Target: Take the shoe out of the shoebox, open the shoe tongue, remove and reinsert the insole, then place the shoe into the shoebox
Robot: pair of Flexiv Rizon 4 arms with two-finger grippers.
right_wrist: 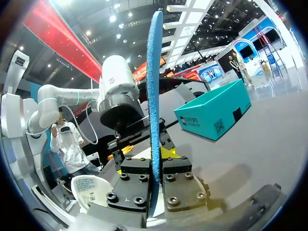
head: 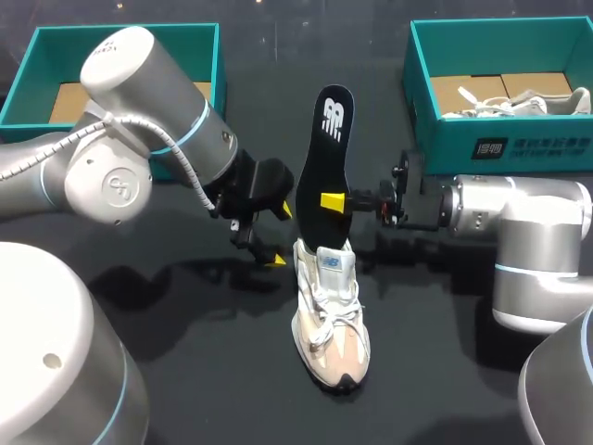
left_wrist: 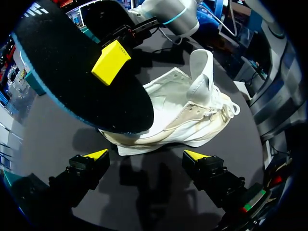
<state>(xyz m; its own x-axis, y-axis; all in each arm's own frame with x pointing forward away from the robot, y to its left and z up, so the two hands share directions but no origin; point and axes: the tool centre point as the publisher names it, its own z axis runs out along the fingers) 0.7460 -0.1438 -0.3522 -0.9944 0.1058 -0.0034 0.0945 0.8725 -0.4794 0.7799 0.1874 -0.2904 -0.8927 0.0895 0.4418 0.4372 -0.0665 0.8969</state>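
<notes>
Two teal shoeboxes (head: 56,37) (head: 519,144), two white shoes (head: 329,315) (head: 528,104), one black insole (head: 324,158), two robot arms (head: 120,167) (head: 519,222), two yellow-tipped claws (head: 281,236) (head: 329,200).

From above, the insole (head: 324,176) hides the far finger of the right gripper (head: 332,201), and its lower end is lost from sight at the collar of the shoe (head: 329,315). The left arm (head: 139,120) covers part of the left box (head: 56,46). In the left wrist view, the insole (left_wrist: 82,72) covers one end of the shoe (left_wrist: 192,115) and runs off past the rim.
</notes>
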